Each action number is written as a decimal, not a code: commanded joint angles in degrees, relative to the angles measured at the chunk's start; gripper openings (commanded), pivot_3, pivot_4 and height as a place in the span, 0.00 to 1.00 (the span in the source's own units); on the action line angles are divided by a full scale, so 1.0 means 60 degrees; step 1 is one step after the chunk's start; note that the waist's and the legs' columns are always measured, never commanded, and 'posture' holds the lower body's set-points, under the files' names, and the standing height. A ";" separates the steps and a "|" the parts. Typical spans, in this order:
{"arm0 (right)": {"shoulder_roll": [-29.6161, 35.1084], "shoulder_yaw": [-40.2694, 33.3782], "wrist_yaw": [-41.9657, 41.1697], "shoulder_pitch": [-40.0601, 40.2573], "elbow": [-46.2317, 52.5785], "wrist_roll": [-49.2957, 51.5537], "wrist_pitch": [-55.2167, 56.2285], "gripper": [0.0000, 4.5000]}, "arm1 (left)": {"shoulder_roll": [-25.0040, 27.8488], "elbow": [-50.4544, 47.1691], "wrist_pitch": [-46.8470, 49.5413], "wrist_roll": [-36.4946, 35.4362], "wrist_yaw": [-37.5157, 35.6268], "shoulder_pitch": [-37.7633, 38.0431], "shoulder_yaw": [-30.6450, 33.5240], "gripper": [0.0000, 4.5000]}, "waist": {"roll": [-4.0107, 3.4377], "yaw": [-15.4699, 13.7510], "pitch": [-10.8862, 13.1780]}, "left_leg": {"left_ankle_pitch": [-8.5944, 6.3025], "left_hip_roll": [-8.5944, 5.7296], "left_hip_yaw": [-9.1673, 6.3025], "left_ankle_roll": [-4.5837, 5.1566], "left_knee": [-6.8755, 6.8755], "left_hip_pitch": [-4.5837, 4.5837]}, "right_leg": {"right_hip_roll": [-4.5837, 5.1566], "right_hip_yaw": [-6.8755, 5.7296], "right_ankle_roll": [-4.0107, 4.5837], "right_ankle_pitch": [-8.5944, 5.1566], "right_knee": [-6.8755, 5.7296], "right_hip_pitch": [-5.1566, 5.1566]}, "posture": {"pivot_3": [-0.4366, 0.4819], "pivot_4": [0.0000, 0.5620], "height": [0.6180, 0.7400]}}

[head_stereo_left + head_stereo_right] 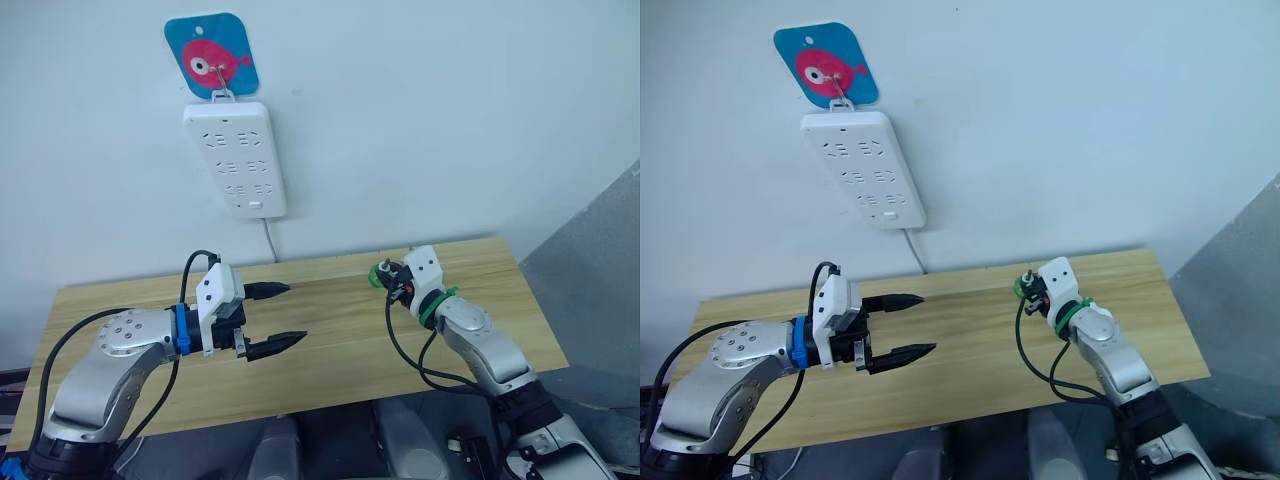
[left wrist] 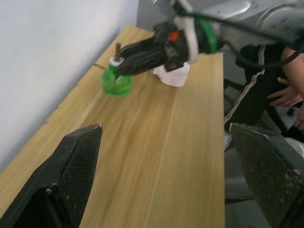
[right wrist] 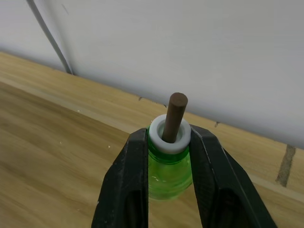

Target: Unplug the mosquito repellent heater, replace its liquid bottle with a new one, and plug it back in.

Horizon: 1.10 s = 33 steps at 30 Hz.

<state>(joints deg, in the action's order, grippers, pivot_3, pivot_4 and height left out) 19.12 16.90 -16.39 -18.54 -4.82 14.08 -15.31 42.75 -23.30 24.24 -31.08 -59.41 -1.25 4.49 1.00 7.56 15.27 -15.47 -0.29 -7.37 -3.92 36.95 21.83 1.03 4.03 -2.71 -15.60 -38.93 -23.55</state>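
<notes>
Glossy green plastic bottle (image 3: 167,166) on matt wood-grain table (image 1: 350,340).

- Bottle (image 3: 167,171): clear bright green, with a white collar and a brown wick.
- Right gripper (image 3: 168,142): black fingers; the wrist behind it is white with a green band.
- Left gripper (image 1: 282,315): black fingers with a fine mesh-like texture in the wrist view; white housing, a blue ring, then silver-grey arm.
- Heater (image 2: 173,75): white.
- Table (image 1: 330,350): light wood with a long streaky grain and darker seams near the wall.
- Power strip (image 1: 236,158): white, with a white cord.
- Hook plate (image 1: 211,54): blue, with a pink-red fish showing a white eye.
- Wall (image 1: 450,110): plain white.
</notes>
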 commanded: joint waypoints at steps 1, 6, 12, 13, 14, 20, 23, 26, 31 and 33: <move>-0.0333 -0.0182 -0.0195 -0.0201 -0.0620 -0.0528 0.0680 0.18 | 0.0119 -0.0512 0.0055 -0.0196 0.0175 0.0148 0.0363 1.00 | 0.0000 -0.0004 0.0034 | 0.0000 0.0000 -0.0001 0.0000 -0.0001 0.0000 | 0.0000 0.0000 0.0000 0.0000 -0.0001 -0.0001 | 0.38 0.52 1.00; -0.0743 -0.0576 -0.0127 -0.0419 -0.1806 -0.1000 0.1298 0.18 | 0.0040 -0.0748 0.0309 -0.0393 0.0559 0.0180 0.0582 1.00 | 0.0000 -0.0102 0.0102 | 0.0000 -0.0002 0.0000 0.0000 0.0000 0.0000 | 0.0002 0.0001 0.0001 0.0001 -0.0002 -0.0001 | 0.39 0.53 1.00; -0.1001 -0.0916 -0.0266 -0.0410 -0.2369 -0.1307 0.1592 0.18 | 0.0019 -0.0966 0.0409 -0.0504 0.0780 0.0295 0.0633 1.00 | 0.0002 -0.0199 0.0150 | 0.0000 -0.0001 -0.0002 -0.0001 0.0000 0.0000 | 0.0003 -0.0002 0.0001 0.0001 -0.0002 -0.0001 | 0.39 0.53 1.00; -0.1040 -0.0944 -0.0307 -0.0392 -0.2424 -0.1357 0.1668 0.18 | -0.0007 -0.0944 0.0381 -0.0467 0.0846 0.0263 0.0630 1.00 | 0.0002 -0.0199 0.0151 | 0.0000 0.0000 -0.0003 -0.0001 -0.0001 0.0000 | 0.0003 -0.0002 0.0002 0.0001 -0.0003 -0.0001 | 0.39 0.52 1.00; -0.1071 -0.0957 -0.0338 -0.0372 -0.2478 -0.1424 0.1743 0.18 | -0.0030 -0.0908 0.0328 -0.0420 0.0892 0.0216 0.0617 1.00 | 0.0002 -0.0199 0.0151 | 0.0000 0.0000 -0.0003 -0.0001 -0.0002 0.0000 | 0.0003 -0.0003 0.0002 0.0001 -0.0002 -0.0001 | 0.39 0.52 1.00; -0.1196 -0.1075 -0.0337 -0.0322 -0.2703 -0.1685 0.1924 0.26 | -0.0046 -0.0810 0.0359 -0.0453 0.1033 0.0019 0.0551 1.00 | 0.0004 -0.0197 0.0152 | 0.0000 -0.0002 0.0002 -0.0002 0.0001 -0.0002 | 0.0004 0.0001 0.0001 0.0001 -0.0003 0.0000 | 0.39 0.52 1.00; -0.1252 -0.1283 -0.0365 -0.0304 -0.2717 -0.1651 0.2023 0.49 | -0.0027 -0.0817 0.0331 -0.0443 0.1050 0.0039 0.0555 1.00 | 0.0004 -0.0204 0.0152 | 0.0000 -0.0001 0.0000 -0.0002 0.0000 -0.0002 | 0.0003 -0.0001 0.0001 0.0001 -0.0002 -0.0001 | 0.39 0.51 1.00; -0.1252 -0.1518 -0.0567 -0.0188 -0.2316 -0.1449 0.1897 0.73 | -0.0053 -0.0803 0.0282 -0.0381 0.1125 0.0005 0.0565 1.00 | 0.0004 -0.0205 0.0153 | 0.0000 -0.0002 0.0003 -0.0002 0.0000 0.0000 | 0.0004 0.0002 0.0001 0.0001 -0.0001 -0.0001 | 0.38 0.51 1.00; -0.1024 -0.1896 -0.0825 0.0593 -0.0181 -0.1005 0.1075 0.97 | 0.0038 -0.0876 0.0252 -0.0381 0.1366 0.0135 0.1033 1.00 | 0.0002 -0.0228 0.0155 | 0.0000 -0.0002 -0.0005 -0.0002 -0.0002 0.0003 | 0.0006 -0.0002 0.0001 0.0001 -0.0001 -0.0002 | 0.38 0.50 1.00; -0.0873 -0.1959 -0.0958 0.0950 0.0800 -0.0875 0.0732 0.97 | 0.0086 -0.0955 0.0258 -0.0402 0.1458 0.0338 0.1306 1.00 | 0.0002 -0.0226 0.0156 | 0.0000 0.0000 -0.0005 -0.0003 -0.0003 0.0006 | 0.0008 -0.0001 0.0001 0.0001 0.0000 -0.0006 | 0.38 0.50 1.00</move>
<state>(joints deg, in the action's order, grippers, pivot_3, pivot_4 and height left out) 13.38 6.14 -21.25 -13.53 -5.87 7.25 -9.82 42.61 -26.86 26.74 -33.12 -51.22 -0.04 9.71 1.01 6.20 16.20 -15.47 -0.29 -7.40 -3.94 36.93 21.86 1.08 4.02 -2.70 -15.60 -38.93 -23.59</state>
